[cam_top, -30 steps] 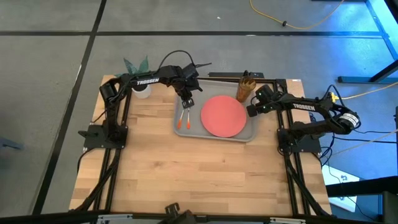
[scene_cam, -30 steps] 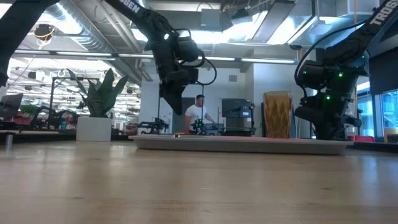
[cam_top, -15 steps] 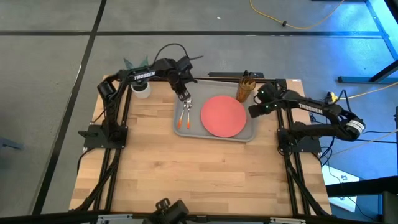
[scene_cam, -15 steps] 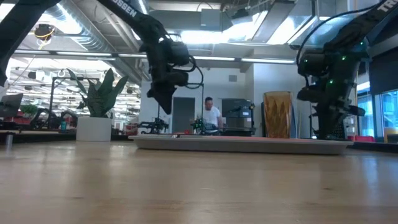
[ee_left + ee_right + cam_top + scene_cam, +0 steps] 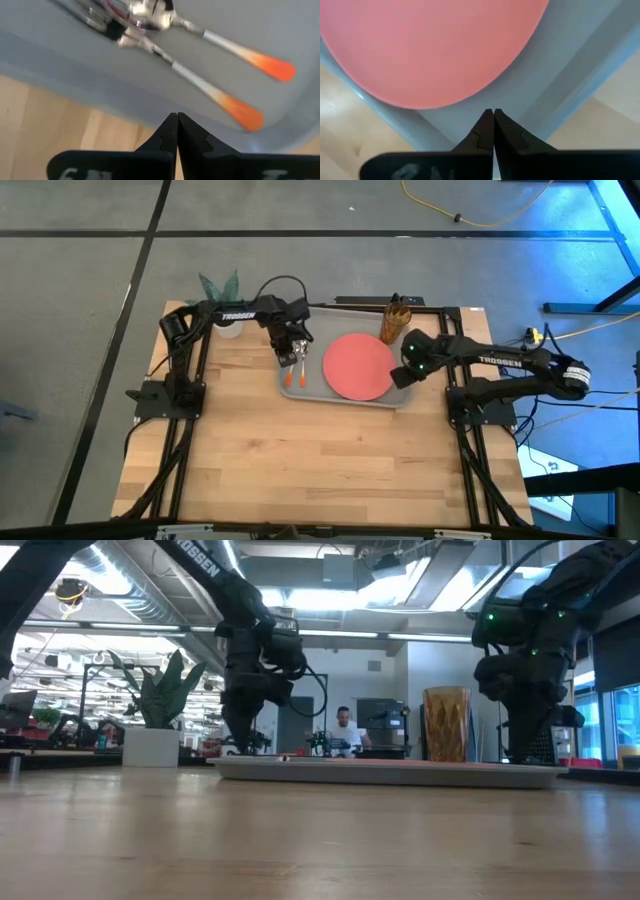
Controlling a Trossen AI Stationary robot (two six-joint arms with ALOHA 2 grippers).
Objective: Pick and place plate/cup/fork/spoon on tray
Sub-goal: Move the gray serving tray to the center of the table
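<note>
The grey tray [image 5: 400,395] lies at the table's far middle. On it rests the coral plate [image 5: 358,366], also seen in the right wrist view [image 5: 435,45]. The fork and spoon [image 5: 293,373] lie side by side on the tray's left part, orange handles [image 5: 247,114] toward the near edge; their heads blur, so which is which I cannot tell. The amber cup [image 5: 394,323] stands in the tray's far right corner. My left gripper [image 5: 289,358] hangs shut over the tray's left rim. My right gripper [image 5: 406,370] hangs shut over the tray's right rim beside the plate.
A white pot with a green plant [image 5: 227,325] stands at the table's far left corner. Bare wood [image 5: 320,460] fills the table's near half. In the low view a person [image 5: 345,730] stands in the room far behind the tray.
My left gripper has gone down and toward the table's left edge, from above the utensils' heads to the tray's left rim, tipping steeper. My right arm has swung toward the near edge along the tray's right rim, its wrist turning. Both stay shut; nothing on the tray has moved.
</note>
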